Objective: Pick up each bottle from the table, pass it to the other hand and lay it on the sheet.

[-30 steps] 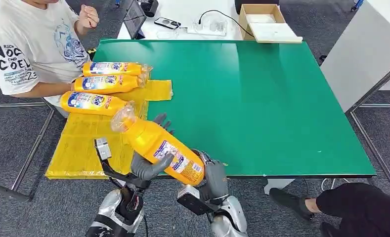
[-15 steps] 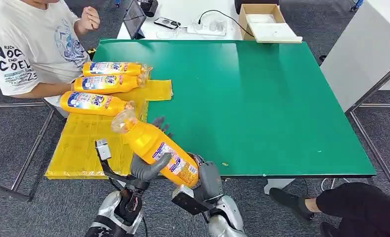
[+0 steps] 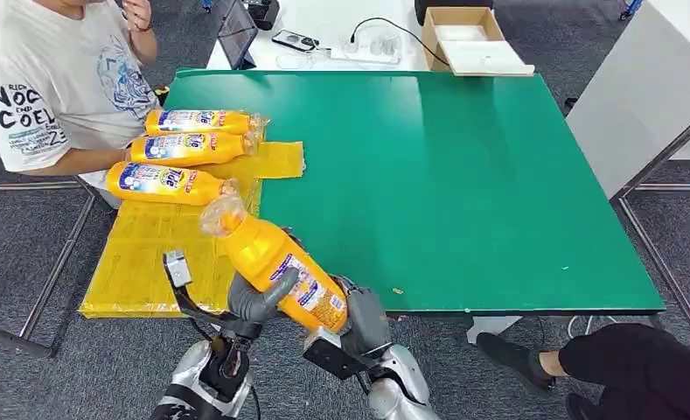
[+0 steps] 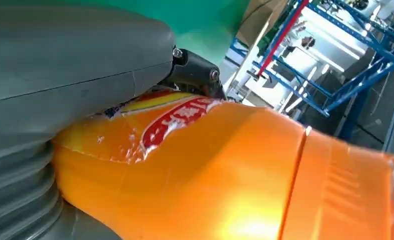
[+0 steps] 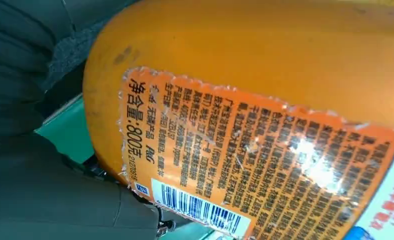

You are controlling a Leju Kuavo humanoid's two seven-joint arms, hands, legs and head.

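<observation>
Bottle number four [image 3: 275,267], an orange detergent bottle with a clear cap and a back label of small print and a barcode, hangs tilted between both hands: the left hand [image 3: 255,299] wraps its middle, the right hand [image 3: 361,319] cups its base. Three like bottles [image 3: 162,182] lie on the yellow sheet [image 3: 144,254] ahead-left of the left hand, so I judge the handover underway, laying left.

My green tabletop [image 3: 463,175] carries a yellow sheet [image 3: 149,254] at its left edge. On that sheet lie three bottles [image 3: 168,182], side by side.
</observation>
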